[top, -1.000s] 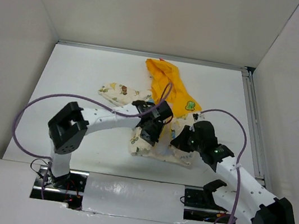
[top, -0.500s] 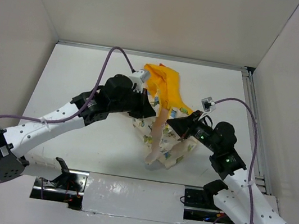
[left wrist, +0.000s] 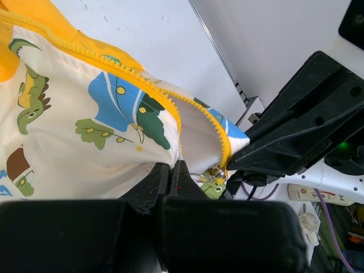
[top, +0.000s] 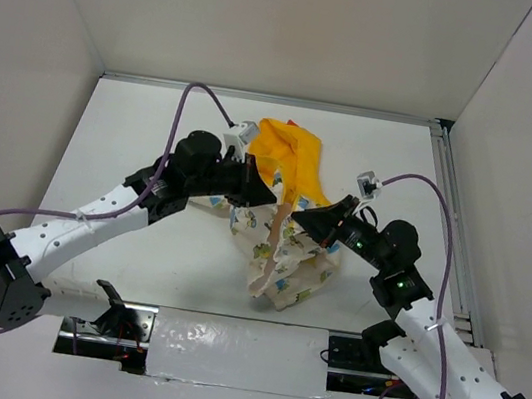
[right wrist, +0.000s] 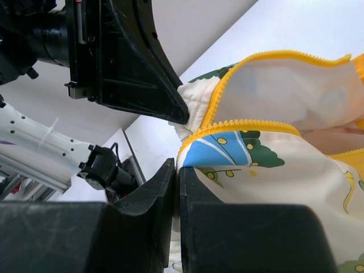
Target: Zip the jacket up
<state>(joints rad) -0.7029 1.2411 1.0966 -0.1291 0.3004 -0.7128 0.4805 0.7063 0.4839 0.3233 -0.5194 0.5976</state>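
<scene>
the jacket [top: 282, 258]: thin soft fabric, matte cream, printed with cartoon dinosaurs, trees and blue patches. It creases easily and we see loose folds all over. The hood [top: 289, 151] is plain yellow-orange, crumpled, and lies on the white table [top: 142, 150] on the far side.

zipper teeth [left wrist: 168, 106]: chunky yellow teeth on yellow tape. The two rows run apart, so the front is open, and pale lining shows between them in the right wrist view. In the left wrist view one row ends at a small metallic piece [left wrist: 214, 173] just beside the right gripper's fingers. We can't tell if it is the slider.

Location: the jacket sits mid-table between the two grippers. Its upper front is raised off the surface. The rest hangs down, with the lower end touching the table on the near side of the grippers.

left gripper [left wrist: 172, 175]: black fingers pressed together, pinching the cream panel just under one zipper edge.

right gripper [right wrist: 177, 173]: fingers likewise closed, clamping the fabric at the other zipper edge.

The two tips face each other, close together, with the jacket's open front between them.

Left arm: the elbow is low at near-left and the white link stretches diagonally toward the centre. The wrist points right.

Right arm: the elbow is low at near-right and the forearm angles up and left. The wrist points left.

purple cables [top: 185, 106] loop off both arms.
</scene>
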